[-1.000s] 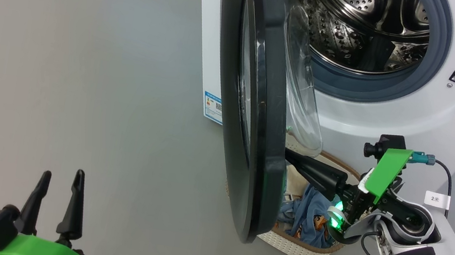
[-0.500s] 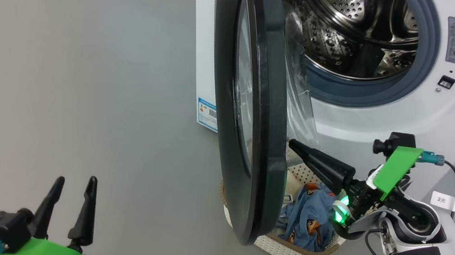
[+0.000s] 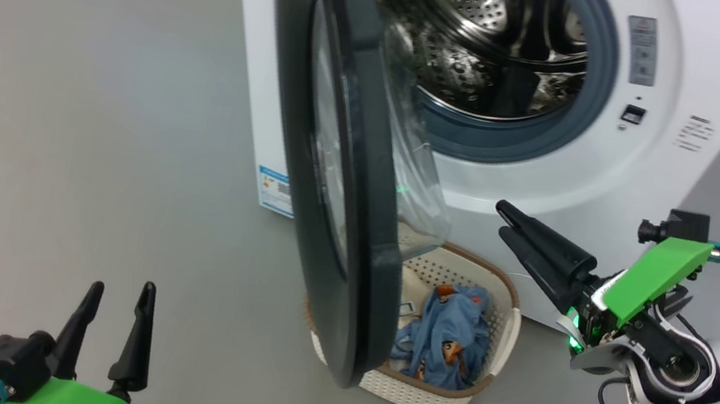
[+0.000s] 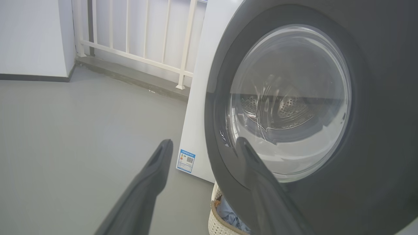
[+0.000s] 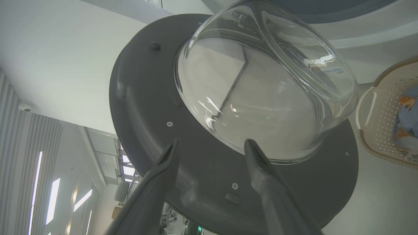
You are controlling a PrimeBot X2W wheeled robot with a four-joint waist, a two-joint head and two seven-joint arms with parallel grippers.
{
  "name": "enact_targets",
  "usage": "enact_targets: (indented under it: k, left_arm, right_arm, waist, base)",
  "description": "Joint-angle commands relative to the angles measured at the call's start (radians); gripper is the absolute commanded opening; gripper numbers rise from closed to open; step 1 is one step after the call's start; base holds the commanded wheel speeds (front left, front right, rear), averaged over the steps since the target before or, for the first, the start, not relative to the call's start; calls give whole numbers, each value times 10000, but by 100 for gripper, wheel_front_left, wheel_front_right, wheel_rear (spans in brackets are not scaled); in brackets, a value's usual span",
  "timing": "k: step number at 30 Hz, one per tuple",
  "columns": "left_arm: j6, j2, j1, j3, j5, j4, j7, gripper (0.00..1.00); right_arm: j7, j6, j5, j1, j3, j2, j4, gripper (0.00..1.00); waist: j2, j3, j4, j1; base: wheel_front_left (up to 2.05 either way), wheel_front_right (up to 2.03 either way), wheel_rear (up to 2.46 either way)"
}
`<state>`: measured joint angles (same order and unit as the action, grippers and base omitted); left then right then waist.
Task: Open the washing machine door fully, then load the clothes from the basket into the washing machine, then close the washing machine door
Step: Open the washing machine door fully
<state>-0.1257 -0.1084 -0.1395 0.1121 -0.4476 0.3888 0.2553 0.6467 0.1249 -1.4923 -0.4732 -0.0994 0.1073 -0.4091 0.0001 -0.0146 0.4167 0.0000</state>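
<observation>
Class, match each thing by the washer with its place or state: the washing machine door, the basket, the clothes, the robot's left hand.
Things:
1. washing machine door
2. basket
3. clothes
4. left hand

Places or states:
A. open, holding nothing
B. heaped inside the basket
C. standing on the floor by the door's lower edge
D. swung open on its hinge

Pairs: 1-D, 2-C, 3-B, 4-A
</observation>
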Motion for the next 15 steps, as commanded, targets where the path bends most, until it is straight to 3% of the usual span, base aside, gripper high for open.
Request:
enact_targets:
  k: [1,15]
  left_arm:
    - [-46,-197,-264,-316,-53,-257,65,100]
    - [-13,-122,-98,-514,46,-496,65,100]
  right_arm:
    - [-340,58,299,68,-281,42,460,100]
    - [-3255,58,1989,863,-1458,747,1488,100]
  waist:
    - [-1,-96,-363,0]
    - [-1,-155,-1865,0]
  base:
    - [0,0,0]
    - [0,0,0]
